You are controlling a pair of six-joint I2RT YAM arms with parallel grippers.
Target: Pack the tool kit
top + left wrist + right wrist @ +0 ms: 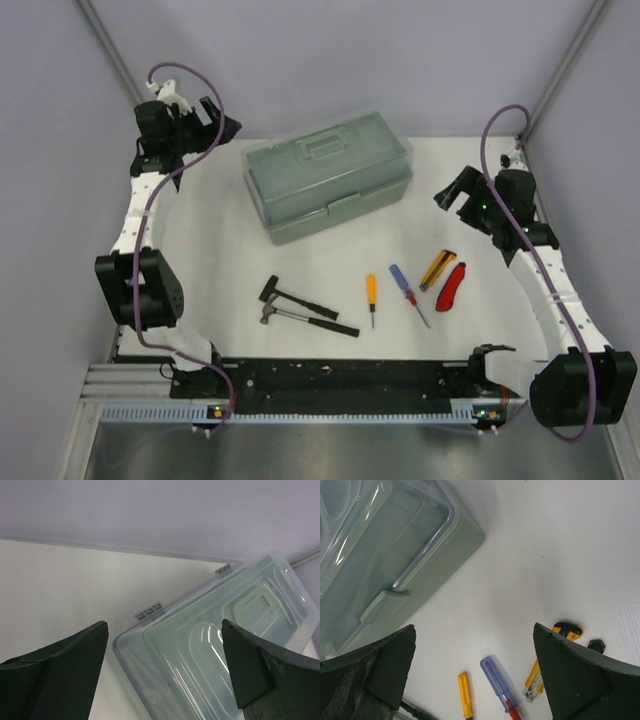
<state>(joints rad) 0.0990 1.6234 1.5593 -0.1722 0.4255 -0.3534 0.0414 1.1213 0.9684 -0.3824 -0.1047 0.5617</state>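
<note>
The grey-green toolbox [327,175] stands shut at the back middle of the white table, its translucent lid [225,645] down and its front latch [382,605] facing the tools. In front of it lie two small hammers [298,308], a yellow screwdriver [371,295], a blue-and-red screwdriver [405,288], a yellow cutter [437,269] and a red cutter [452,286]. My left gripper [164,625] hovers open to the left of the box, above its back-left corner. To the box's right, my right gripper [474,627] hangs open and empty above bare table behind the cutters.
Grey walls [330,60] close the table in at the back and on both sides. A black rail [340,378] with the arm bases runs along the near edge. The right arm's base [585,385] sits at the right front corner.
</note>
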